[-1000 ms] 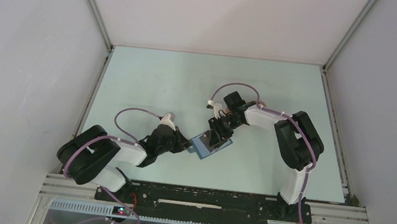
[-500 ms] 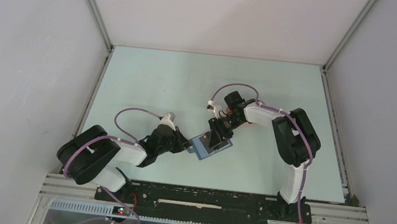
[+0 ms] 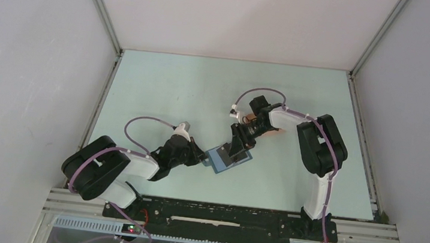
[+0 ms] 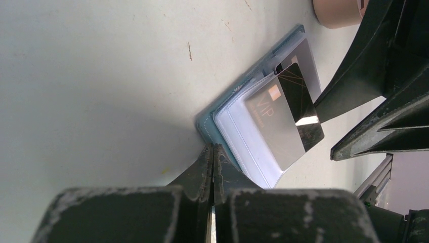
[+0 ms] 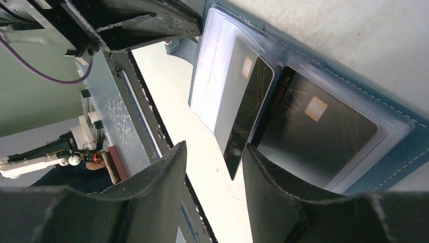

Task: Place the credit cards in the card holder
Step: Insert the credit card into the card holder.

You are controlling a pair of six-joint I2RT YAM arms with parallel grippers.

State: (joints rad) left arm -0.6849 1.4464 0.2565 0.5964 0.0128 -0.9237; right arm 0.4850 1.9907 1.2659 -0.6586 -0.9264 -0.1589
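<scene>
Greyish-blue folding card holder with clear plastic sleeves (image 4: 238, 136) is laid open on the pale worktop (image 4: 101, 76), its cover edge pinched by the closed left fingers (image 4: 205, 167). A glossy black plastic credit card (image 4: 286, 119) is lodged part-way in a sleeve; the right fingers (image 5: 152, 187) are held apart around its free end. Judged light, stiff, slippery; best taken by the exposed short edge.

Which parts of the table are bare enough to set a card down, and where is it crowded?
Bare: the far half of the table, between the back wall and both arms, and the strip right of the right arm. Crowded: the centre, where the left end effector, right end effector, card holder and peach tray meet.
</scene>
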